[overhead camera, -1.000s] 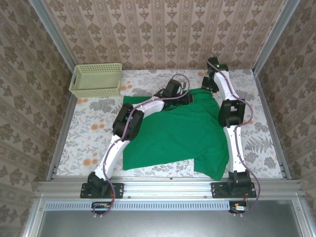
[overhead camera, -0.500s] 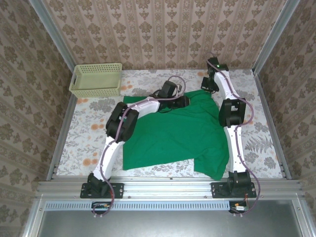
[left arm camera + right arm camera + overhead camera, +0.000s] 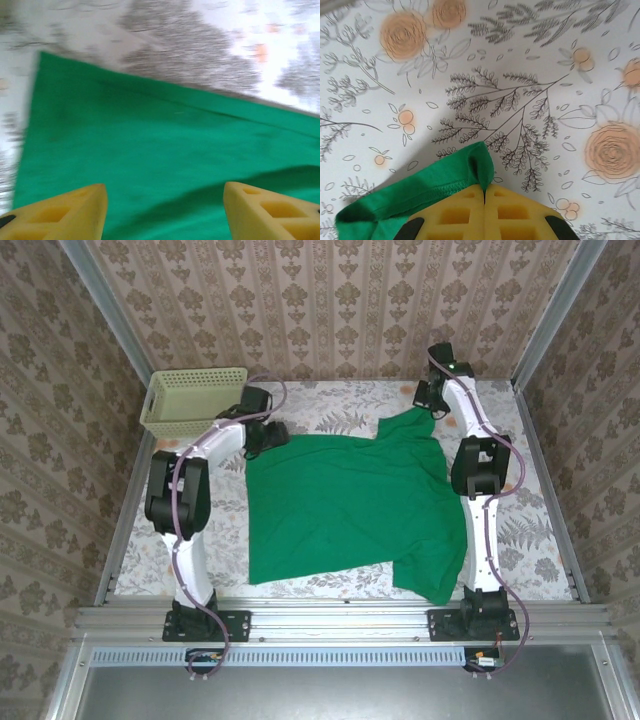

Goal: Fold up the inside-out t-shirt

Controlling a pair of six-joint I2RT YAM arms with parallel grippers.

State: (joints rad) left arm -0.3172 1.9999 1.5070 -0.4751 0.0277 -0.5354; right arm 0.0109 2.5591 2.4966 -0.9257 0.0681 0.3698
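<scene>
1. Beige wallpaper [image 3: 330, 310] with a brown damask pattern lines the three walls of the booth.
2. Aluminium posts [image 3: 108, 315] rise at the far corners; a rail [image 3: 340, 618] runs along the near edge.
3. A white cloth printed with grey leaves and orange flowers covers the desk [image 3: 265, 523], under soft, even light.

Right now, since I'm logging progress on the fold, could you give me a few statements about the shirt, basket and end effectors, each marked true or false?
1. The right end effector is shut on an edge of the shirt. True.
2. The left end effector grips the shirt. False: it is open above the cloth, holding nothing.
3. The shirt lies in the basket. False: it lies spread on the table.
4. The basket stands at the table's far left corner. True.
</scene>
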